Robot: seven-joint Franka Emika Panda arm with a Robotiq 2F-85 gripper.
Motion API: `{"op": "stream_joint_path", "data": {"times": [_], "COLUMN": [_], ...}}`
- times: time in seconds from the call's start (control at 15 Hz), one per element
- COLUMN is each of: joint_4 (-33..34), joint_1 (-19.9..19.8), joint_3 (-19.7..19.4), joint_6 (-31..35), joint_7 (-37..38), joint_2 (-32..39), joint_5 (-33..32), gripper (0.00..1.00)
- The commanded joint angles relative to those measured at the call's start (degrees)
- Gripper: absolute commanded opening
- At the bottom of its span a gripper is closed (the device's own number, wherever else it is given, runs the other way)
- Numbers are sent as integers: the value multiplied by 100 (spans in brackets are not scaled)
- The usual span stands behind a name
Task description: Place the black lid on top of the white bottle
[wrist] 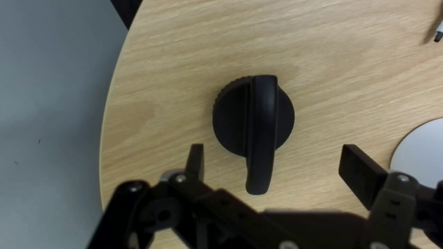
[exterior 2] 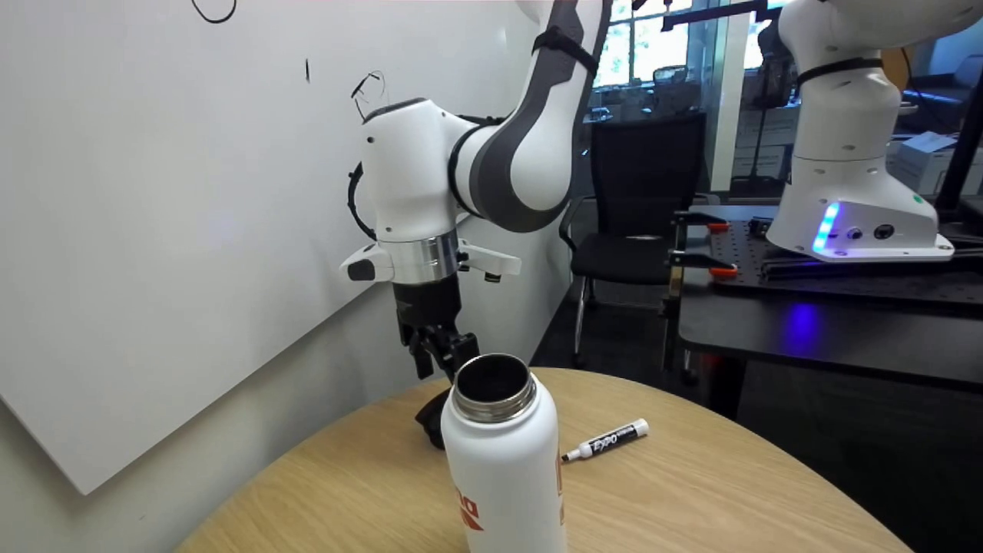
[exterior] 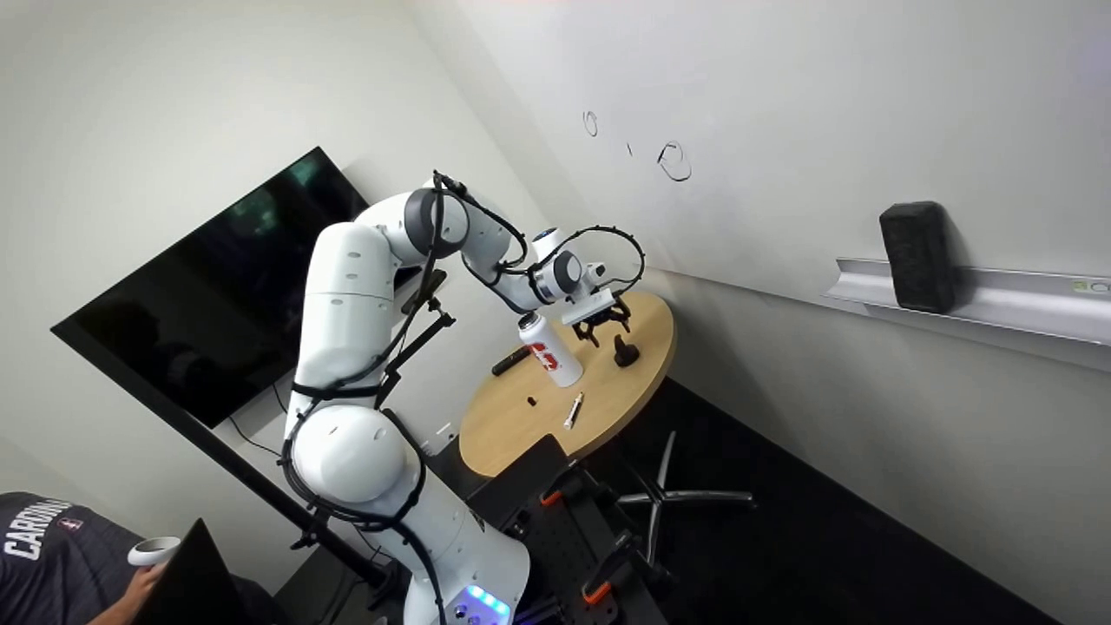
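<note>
The black lid (wrist: 262,117) is a round cap with a raised handle. It lies on the wooden table, handle up, near the table's edge; it also shows in both exterior views (exterior: 625,352) (exterior 2: 432,418), partly behind the bottle in the latter. The white bottle (exterior: 552,351) has a red mark and stands upright with its neck open (exterior 2: 503,468). A white curved part at the right edge of the wrist view appears to be the bottle (wrist: 424,152). My gripper (wrist: 271,162) is open and empty above the lid (exterior: 611,335); the handle shows between its fingers.
The round wooden table (exterior: 490,434) meets the wall with the whiteboard (exterior 2: 192,230). A marker (exterior 2: 607,442) lies near the bottle. A tiny black piece (exterior: 531,401) and a dark cylinder (exterior: 510,360) also lie there. A black block (exterior: 917,258) rests on the whiteboard's tray.
</note>
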Motion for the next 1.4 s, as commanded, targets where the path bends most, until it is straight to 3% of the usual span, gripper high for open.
{"op": "stream_joint_path", "data": {"times": [0.0, 0.07, 0.13, 0.27, 0.73, 0.8, 1.0, 1.33], "joint_4": [398, 462, 527, 626, 773, 694, 366, -487], "joint_1": [95, 103, 130, 143, 235, 248, 348, 523], "joint_3": [-42, -37, -55, -50, -102, -117, -232, -355], "joint_6": [-404, -454, -522, -618, -811, -798, -803, -782], "joint_7": [82, 67, 76, 68, 164, 203, 423, 881], "joint_2": [197, 241, 279, 336, 335, 244, -190, -1436], "joint_5": [-112, -116, -131, -137, -189, -217, -374, -827], "gripper": [98, 74, 73, 62, 6, 3, 7, 7]}}
